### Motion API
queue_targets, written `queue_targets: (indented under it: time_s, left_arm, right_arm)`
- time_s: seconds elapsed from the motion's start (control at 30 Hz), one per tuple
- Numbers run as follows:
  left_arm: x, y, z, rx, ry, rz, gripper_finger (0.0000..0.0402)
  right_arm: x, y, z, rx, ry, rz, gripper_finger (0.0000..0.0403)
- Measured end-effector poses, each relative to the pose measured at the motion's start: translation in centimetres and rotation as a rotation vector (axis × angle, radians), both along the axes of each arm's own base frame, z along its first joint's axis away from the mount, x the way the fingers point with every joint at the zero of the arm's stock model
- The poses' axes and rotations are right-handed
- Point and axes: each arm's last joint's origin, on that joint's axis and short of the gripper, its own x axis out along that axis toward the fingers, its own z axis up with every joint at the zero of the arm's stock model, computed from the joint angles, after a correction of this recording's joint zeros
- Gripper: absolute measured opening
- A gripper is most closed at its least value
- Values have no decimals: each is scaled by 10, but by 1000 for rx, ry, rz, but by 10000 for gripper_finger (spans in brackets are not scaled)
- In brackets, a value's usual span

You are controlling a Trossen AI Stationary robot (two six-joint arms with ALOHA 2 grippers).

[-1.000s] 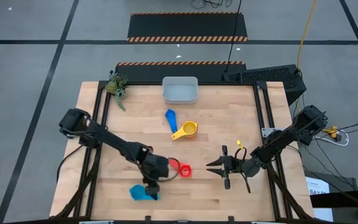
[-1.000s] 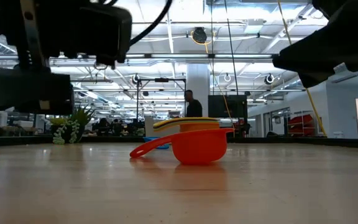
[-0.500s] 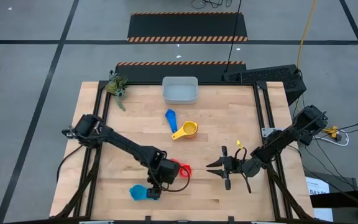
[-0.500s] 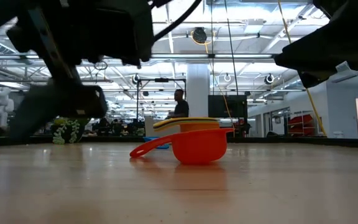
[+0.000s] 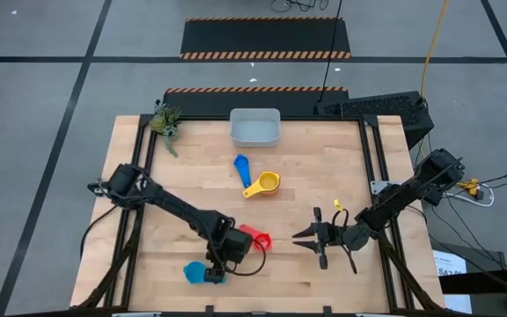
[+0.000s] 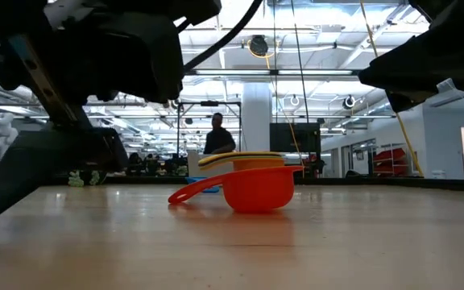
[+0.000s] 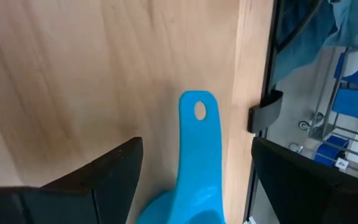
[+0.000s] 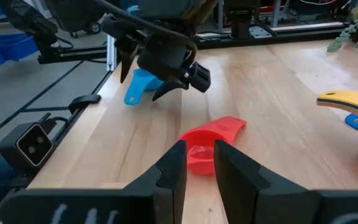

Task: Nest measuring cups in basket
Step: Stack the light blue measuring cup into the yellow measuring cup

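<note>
Basket (image 5: pixel 254 129) holds no cups: blue (image 5: pixel 241 167), yellow (image 5: pixel 265 184), red (image 5: pixel 257 239) scoops lie outside; left gripper (image 5: pixel 213 272), fingers spread, straddles light-blue cup (image 5: pixel 196 274); right gripper (image 5: pixel 309 238) narrowly parted, holding nothing.

small green plant (image 5: pixel 165 121), person (image 6: pixel 218 135), monitor (image 5: pixel 372 107)

at least five measuring cups on the table, one light blue (image 5: pixel 197 274), one red (image 5: pixel 259 239), one yellow (image 5: pixel 265 183), one orange, one blue (image 5: pixel 242 167), one basket (image 5: pixel 254 128) at 12 o'clock, one small plant (image 5: pixel 165 121), two robot arms
</note>
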Motion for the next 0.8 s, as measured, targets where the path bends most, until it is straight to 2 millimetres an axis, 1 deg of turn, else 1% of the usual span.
queue_targets:
  time_s: [0.07,0.17,0.27,0.33,0.43,0.5,0.6,0.63,0.7,0.8]
  left_arm:
    - [1,-3,-6,-3,5,-8,298]
    - [2,-7,-10,-15,-8,-14,277]
    - [3,-10,-12,-39,9,-14,245]
    - [2,-12,-15,-49,26,-13,217]
    - [1,-14,-15,-67,31,-36,163]
    - [0,-15,-15,-79,13,-62,116]
    - [0,-16,-15,-90,8,-72,35]
    - [-1,-15,-13,-88,9,-71,19]
    - [-1,-15,-9,-78,-6,-65,14]
    - [-2,-13,6,-50,-61,-57,12]
  right_arm:
    - [0,0,0,-1,0,1,75]
    - [0,0,0,-7,0,2,75]
    - [0,0,0,-10,3,2,75]
    - [0,0,-1,-10,6,1,75]
    - [0,0,0,-6,-1,2,75]
    - [0,0,0,-4,-5,2,75]
    - [0,0,1,-2,-8,2,75]
    - [0,0,1,-2,-11,3,75]
    - [0,0,2,1,-17,2,75]
    - [1,1,3,-8,-32,4,75]
